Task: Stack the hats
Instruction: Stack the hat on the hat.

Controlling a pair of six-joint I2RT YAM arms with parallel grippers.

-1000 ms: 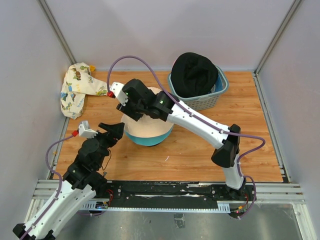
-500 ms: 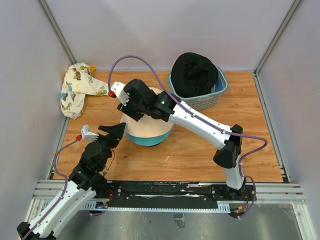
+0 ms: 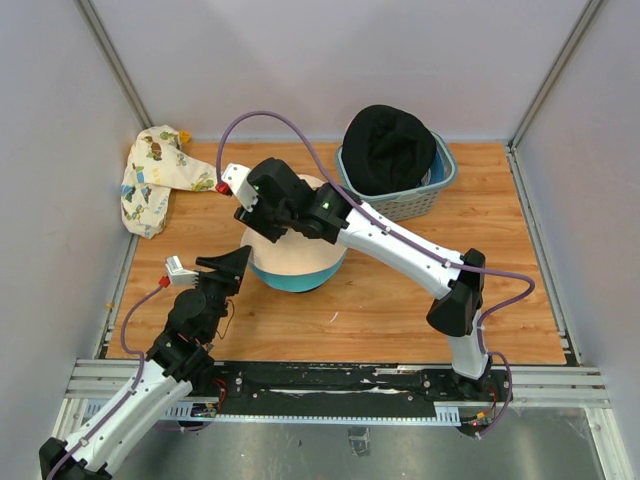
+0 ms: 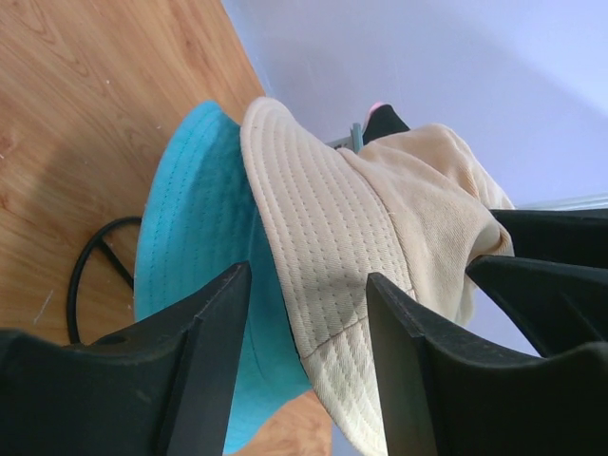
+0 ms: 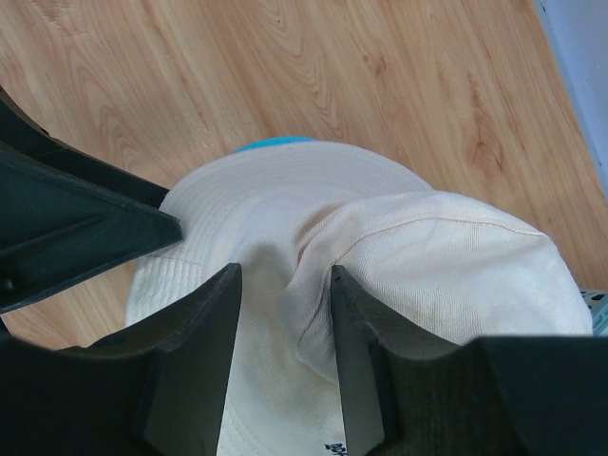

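1. Pale purple walls (image 3: 300, 60) stand around a wooden table (image 3: 400, 300) in the view from above.
2. A cream hat (image 3: 300, 262) sits on top of a blue hat (image 3: 295, 283) in the middle of the table.
3. A black hat (image 3: 388, 145) lies in a basket (image 3: 400, 205) at the back right.
4. A cloth with little pictures (image 3: 150, 180) lies at the back left, against the wall.
5. The right pincer (image 3: 262, 230) is down on the top of the cream hat.
6. The left pincer (image 3: 232, 265) is well above the table, at the left edge of the two hats.
7. In the left wrist view, the left pincer (image 4: 304, 285) has its fingers apart with the cream hat's brim between them.
8. Past the fingers, the cream hat (image 4: 332, 209) lies over the blue hat (image 4: 199, 209), and the blue brim sticks out on the table side.
9. The black wire foot of a hat stand rests on the wood beside the blue brim.
10. In the right wrist view, the right pincer (image 5: 285, 285) is part open around a fold of the cream hat (image 5: 427, 256).
11. A bit of the blue hat (image 5: 275, 142) peeks out at the far edge of the cream one.
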